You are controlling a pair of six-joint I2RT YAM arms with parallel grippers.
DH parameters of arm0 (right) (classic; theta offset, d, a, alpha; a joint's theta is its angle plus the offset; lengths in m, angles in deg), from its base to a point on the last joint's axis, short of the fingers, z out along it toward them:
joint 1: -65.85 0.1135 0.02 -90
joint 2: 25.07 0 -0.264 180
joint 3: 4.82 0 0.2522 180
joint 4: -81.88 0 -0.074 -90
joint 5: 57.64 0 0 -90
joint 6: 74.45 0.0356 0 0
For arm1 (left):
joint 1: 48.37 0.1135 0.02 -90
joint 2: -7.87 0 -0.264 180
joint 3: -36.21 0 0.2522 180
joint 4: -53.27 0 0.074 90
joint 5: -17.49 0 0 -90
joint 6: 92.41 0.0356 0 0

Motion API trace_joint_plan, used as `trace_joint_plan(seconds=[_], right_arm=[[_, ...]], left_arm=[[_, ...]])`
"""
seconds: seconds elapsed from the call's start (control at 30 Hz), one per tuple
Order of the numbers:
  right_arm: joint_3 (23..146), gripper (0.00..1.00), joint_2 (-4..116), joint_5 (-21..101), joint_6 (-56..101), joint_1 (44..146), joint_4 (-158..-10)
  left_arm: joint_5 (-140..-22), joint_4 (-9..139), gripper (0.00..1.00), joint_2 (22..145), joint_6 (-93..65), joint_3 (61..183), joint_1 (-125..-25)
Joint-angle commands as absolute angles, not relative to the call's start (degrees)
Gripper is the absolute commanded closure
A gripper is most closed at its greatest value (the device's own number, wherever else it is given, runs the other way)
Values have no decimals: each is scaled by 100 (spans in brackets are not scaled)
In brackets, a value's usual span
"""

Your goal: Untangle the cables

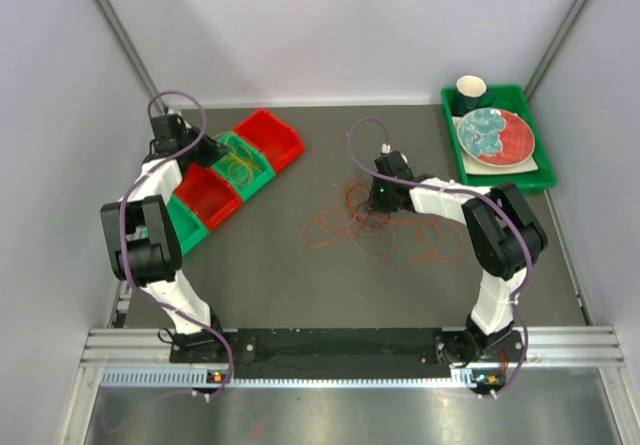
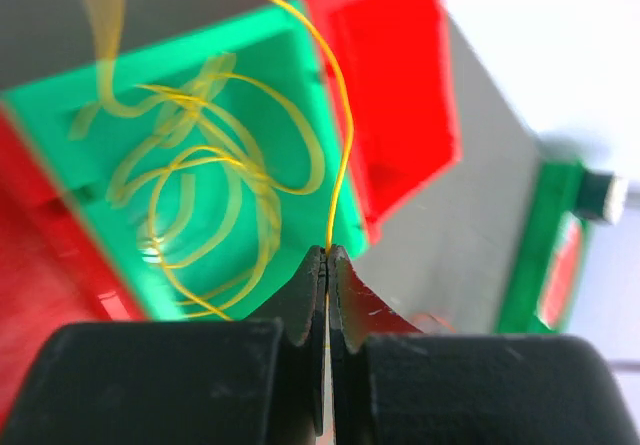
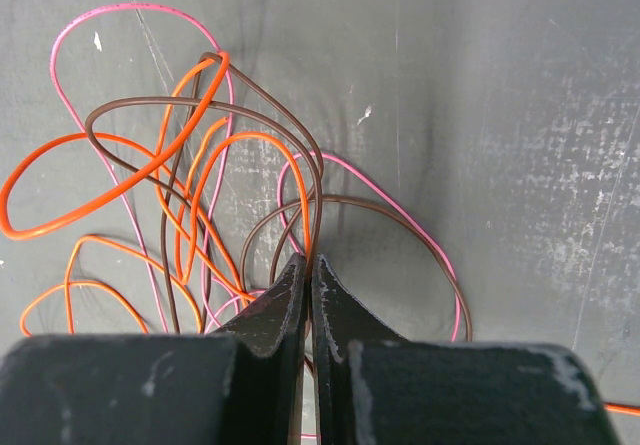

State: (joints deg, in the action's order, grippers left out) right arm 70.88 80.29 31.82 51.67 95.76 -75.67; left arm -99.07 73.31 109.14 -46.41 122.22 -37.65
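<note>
Over the green bin (image 2: pixel 250 45), my left gripper (image 2: pixel 328 253) is shut on a thin yellow cable (image 2: pixel 340 165). That cable arcs up from the fingertips, and its other loops lie coiled in the bin (image 1: pixel 240 163). In the top view this gripper (image 1: pixel 215 155) sits at the back left. My right gripper (image 3: pixel 308 261) is shut on a dark brown cable (image 3: pixel 316 180) just above the table. The brown cable loops through orange (image 3: pixel 130 178) and pink (image 3: pixel 120 7) cables. The whole tangle (image 1: pixel 370 225) spreads on the mat around the right gripper (image 1: pixel 383 197).
Red bins (image 1: pixel 270 137) (image 1: pixel 208 193) flank the green one, and another green bin (image 1: pixel 185 227) stands nearer the left arm. A green tray (image 1: pixel 500 170) at the back right holds a plate (image 1: pixel 495 135) and a dark cup (image 1: pixel 470 90). Walls close in both sides.
</note>
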Motion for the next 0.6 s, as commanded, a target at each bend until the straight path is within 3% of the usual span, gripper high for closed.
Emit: trace_joint_plan(seconds=[0.0,0.57], right_arm=[[7126,100,8022,3183,5194,9687,-7671],[7293,100,8127,3183,5168,9731,-7574]], left_arm=[[-8625,7283,100,10279,-4214,12029,-3862],[-6890,7599,100,11710,-2806,12757,-5013]])
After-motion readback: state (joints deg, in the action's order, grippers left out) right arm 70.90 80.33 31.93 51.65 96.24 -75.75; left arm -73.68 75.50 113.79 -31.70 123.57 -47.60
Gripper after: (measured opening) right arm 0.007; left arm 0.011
